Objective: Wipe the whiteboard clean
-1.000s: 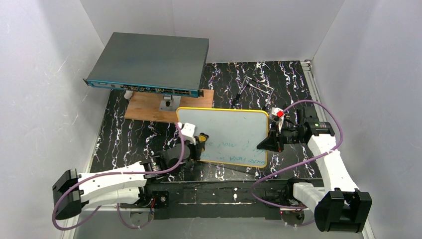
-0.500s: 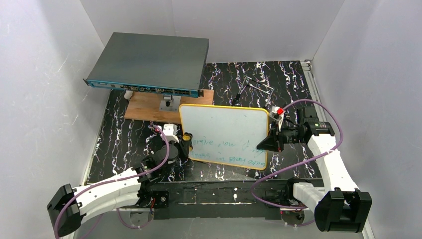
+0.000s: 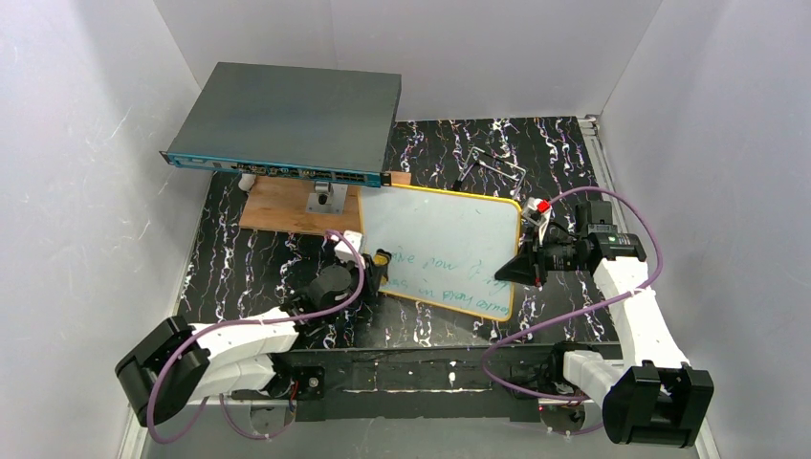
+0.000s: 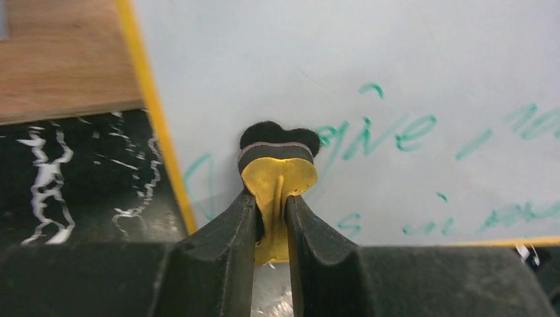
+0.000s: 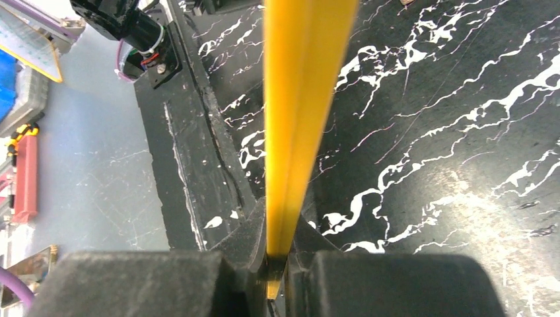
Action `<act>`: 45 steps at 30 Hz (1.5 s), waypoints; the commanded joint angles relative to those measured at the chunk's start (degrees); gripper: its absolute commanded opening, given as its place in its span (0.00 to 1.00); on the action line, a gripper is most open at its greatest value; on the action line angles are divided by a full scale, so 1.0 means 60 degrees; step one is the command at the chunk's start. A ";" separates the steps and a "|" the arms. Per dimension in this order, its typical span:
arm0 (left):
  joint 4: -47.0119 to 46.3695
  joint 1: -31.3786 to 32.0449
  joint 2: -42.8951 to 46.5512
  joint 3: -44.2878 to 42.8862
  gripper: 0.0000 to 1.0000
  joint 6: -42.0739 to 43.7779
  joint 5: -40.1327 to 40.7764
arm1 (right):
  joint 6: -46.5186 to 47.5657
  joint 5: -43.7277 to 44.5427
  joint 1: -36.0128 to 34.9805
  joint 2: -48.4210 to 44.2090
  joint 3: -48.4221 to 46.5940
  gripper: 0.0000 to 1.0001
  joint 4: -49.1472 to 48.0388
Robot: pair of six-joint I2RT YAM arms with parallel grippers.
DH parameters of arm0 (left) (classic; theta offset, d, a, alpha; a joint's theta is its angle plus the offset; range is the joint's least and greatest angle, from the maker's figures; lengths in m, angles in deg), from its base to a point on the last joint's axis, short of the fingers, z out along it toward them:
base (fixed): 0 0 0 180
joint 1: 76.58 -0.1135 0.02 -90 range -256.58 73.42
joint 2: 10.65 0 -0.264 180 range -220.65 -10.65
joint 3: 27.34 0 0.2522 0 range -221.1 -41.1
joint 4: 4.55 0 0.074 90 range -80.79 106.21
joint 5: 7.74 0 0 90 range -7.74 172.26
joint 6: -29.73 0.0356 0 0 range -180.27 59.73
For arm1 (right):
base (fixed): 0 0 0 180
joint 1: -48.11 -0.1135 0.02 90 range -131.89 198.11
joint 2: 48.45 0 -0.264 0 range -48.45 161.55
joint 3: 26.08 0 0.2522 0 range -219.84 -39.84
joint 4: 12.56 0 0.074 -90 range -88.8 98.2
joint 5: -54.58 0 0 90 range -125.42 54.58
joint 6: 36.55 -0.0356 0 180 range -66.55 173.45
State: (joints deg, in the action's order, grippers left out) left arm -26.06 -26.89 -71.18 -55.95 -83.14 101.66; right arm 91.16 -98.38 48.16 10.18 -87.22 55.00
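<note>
On the top camera I see the whiteboard [image 3: 445, 244] mid-bench, its far-left corner at the wooden board [image 3: 287, 206] and green writing on its near half. The left wrist view shows my left gripper [image 4: 271, 205] pinched on a yellow eraser [image 4: 277, 173], which is pressed to the writing. In the right wrist view, my right gripper [image 5: 277, 254] is clamped on the whiteboard's yellow edge.

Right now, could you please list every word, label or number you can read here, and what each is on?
On the whiteboard: two lines of green handwriting, too scrawled and cut off to read.
On the dark-grey box: small markings along its front edge, too small to read.
No other text is legible.
</note>
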 commanded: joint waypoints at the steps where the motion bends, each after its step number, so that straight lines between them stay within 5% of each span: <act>1: -0.0370 0.0515 -0.0378 0.0384 0.00 -0.0078 -0.1623 | 0.0966 0.0957 -0.0360 0.0018 -0.0102 0.01 0.0359; 7: 0.0813 0.0126 0.1522 0.0946 0.00 -0.0728 0.0484 | 0.0991 0.0939 -0.0353 0.0028 -0.0109 0.01 0.0374; 12: 0.1816 -0.1105 0.2930 0.0798 0.00 -0.0769 0.0330 | 0.1004 0.0923 -0.0361 0.0027 -0.0102 0.01 0.0370; 24: 0.0266 -0.1522 0.0448 -0.0012 0.00 0.0398 -0.3793 | 0.0995 0.0957 -0.0351 -0.0001 -0.0096 0.01 0.0371; 31: 0.0562 -0.0746 -0.0103 0.0179 0.00 0.0225 -0.2823 | 0.0980 0.0957 -0.0356 0.0026 -0.0116 0.01 0.0366; 37: 0.1725 -0.1490 0.1309 0.0734 0.00 -0.1133 -0.0527 | 0.0995 0.0961 -0.0361 0.0028 -0.0102 0.01 0.0367; 45: 0.2796 -0.2050 0.1825 -0.0375 0.00 -0.0731 -0.1309 | 0.1008 0.0970 -0.0361 0.0025 -0.0109 0.01 0.0381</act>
State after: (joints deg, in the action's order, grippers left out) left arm -12.16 -38.36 -59.18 -53.33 -88.21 94.80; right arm 95.07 -97.70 47.22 10.18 -87.42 53.34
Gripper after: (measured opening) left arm 0.181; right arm 0.129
